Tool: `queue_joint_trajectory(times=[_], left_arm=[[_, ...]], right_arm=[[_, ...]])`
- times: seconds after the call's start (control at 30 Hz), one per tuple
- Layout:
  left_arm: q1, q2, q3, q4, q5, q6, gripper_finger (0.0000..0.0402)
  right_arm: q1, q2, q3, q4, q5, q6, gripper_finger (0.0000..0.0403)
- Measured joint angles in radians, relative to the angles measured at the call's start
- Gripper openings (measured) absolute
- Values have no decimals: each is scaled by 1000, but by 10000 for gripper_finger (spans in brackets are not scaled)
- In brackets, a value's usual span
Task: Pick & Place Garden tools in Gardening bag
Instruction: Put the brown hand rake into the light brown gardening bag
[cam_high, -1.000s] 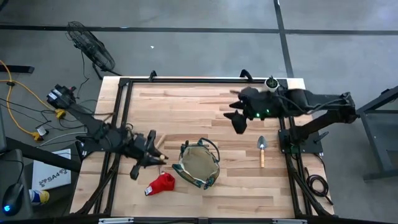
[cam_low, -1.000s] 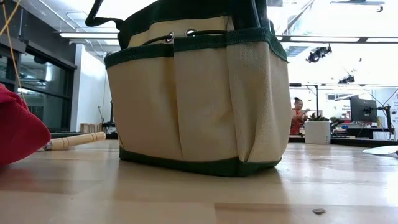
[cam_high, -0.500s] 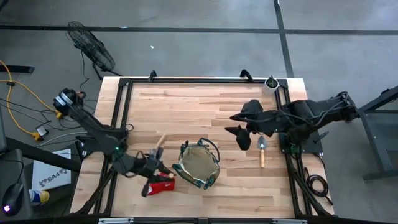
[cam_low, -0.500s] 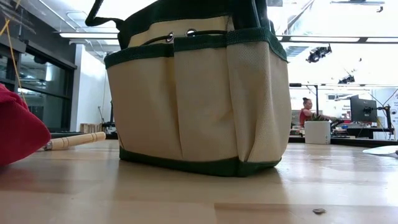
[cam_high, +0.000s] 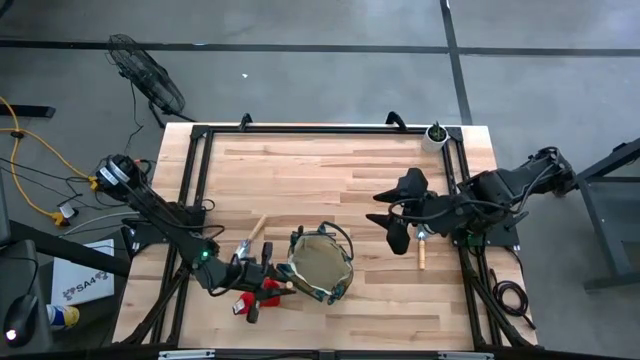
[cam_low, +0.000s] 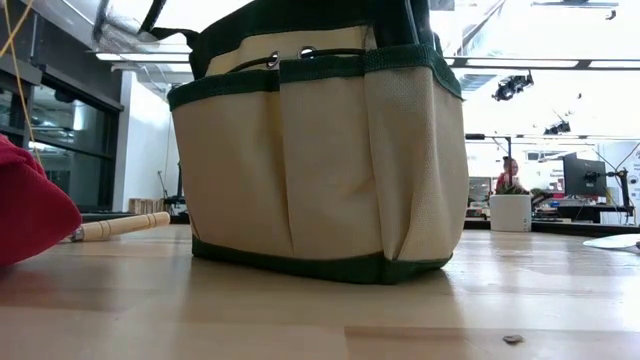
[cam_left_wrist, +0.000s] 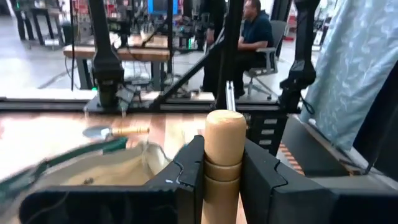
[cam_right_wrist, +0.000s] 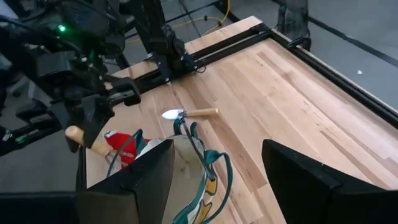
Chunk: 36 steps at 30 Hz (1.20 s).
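Observation:
The tan gardening bag with dark green trim stands open at the table's near middle and fills the low view. My left gripper is just left of the bag, above the red glove, shut on a wooden-handled tool whose metal end is hidden. Another wooden-handled tool lies flat on the table, left of the bag. A trowel lies flat at the right. My right gripper is open and empty, just left of that trowel. My left gripper pinches the tool's wooden handle between its two fingers, just below the handle's rounded free end, which sticks out past the fingers. The gripper points toward the bag from the table's left. The tool is lifted off the table.
A small white pot with a green plant stands at the far right corner. Black frame rails run along the table's left and right sides. Bare wood lies across the far half of the table. A person is in the room behind.
My left gripper has gone toward the table's near edge and to the right with the wooden-handled tool, ending over the red glove beside the bag. My right gripper has gone toward the near edge, closer to the trowel on the right.

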Motion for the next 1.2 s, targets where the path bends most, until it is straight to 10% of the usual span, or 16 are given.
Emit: queue_joint_trajectory(times=[0.53, 1.2], left_arm=[[121, 0, 0, -2, 134, 75, 61], [119, 0, 0, -24, 64, -92, 61]], right_arm=[[2, 0, 0, 0, 34, 35, 235], [2, 0, 1, -8, 37, 75, 235]])
